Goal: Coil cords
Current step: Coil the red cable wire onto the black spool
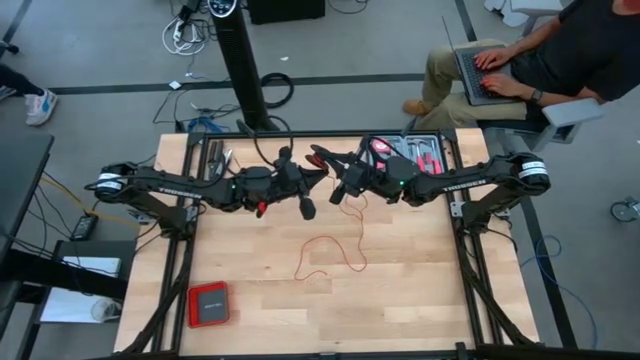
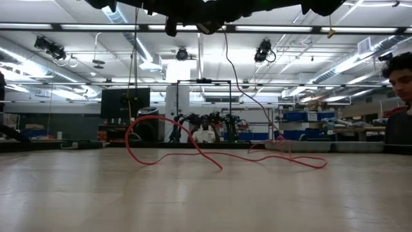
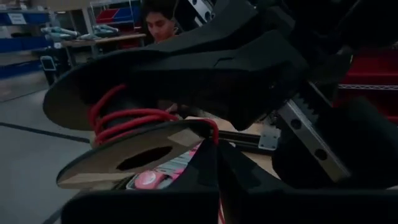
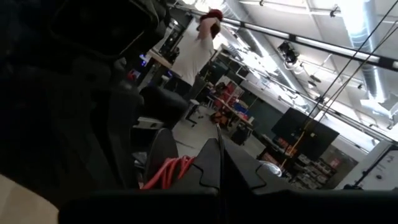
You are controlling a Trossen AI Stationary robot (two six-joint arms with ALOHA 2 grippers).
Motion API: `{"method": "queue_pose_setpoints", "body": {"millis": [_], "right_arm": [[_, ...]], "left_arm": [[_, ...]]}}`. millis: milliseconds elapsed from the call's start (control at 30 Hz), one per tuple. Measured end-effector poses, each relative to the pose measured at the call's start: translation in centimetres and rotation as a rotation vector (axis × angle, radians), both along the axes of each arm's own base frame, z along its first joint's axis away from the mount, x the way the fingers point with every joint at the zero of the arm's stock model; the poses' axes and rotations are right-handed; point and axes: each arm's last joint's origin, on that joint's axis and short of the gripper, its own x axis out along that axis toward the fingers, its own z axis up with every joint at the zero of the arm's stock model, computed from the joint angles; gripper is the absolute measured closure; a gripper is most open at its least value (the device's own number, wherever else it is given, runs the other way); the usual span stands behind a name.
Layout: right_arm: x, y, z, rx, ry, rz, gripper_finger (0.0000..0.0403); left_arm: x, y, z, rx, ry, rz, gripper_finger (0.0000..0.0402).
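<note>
A thin red cord (image 1: pixel 335 250) lies in loose loops on the wooden table; one strand (image 2: pixel 248 84) rises from them to the grippers. Its other end is wound as several turns (image 3: pixel 124 121) on a small spool (image 3: pixel 124 158) with flat flanges. The spool is held high above the table's middle, where both arms meet. My left gripper (image 3: pixel 214 155) is shut just below the spool. My right gripper (image 4: pixel 219 163) is shut beside the red coils (image 4: pixel 169 171). In the left wrist view its dark finger (image 3: pixel 217 68) lies across the spool. My left gripper pinches the cord between its fingertips where one strand (image 3: pixel 215 130) comes off the spool over the lower flange's rim. It comes in level from the table's left. My right gripper is shut at the spool, coming in level from the table's right. Its own finger hides which part it has. The spool is lifted clear of the table, and the cord hangs slack below it.
A grey tool tray (image 1: pixel 415 150) stands at the back right. A flat red box (image 1: pixel 208 303) lies near the front left corner, and a black post (image 1: pixel 240 70) rises behind the table. A person with a laptop (image 1: pixel 490 75) sits beyond the far right corner.
</note>
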Motion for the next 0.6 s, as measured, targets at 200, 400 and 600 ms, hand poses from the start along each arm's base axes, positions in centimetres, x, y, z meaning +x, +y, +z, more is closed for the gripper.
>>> {"method": "queue_pose_setpoints", "body": {"millis": [200, 400, 600], "right_arm": [[0.03, -0.18, -0.01, 0.029, -0.018, 0.015, 0.0403], [0.01, -0.13, 0.22, 0.022, -0.044, 0.052, 0.0403], [-0.05, 0.12, 0.47, 0.021, -0.066, 0.051, 0.0403]], "left_arm": [[0.06, -0.05, 0.11, 0.069, 0.014, -0.047, 0.0401], [0.13, -0.12, 0.16, 0.116, 0.023, -0.145, 0.0401], [0.12, -0.07, -0.37, 0.108, 0.068, -0.103, 0.0368]]}}
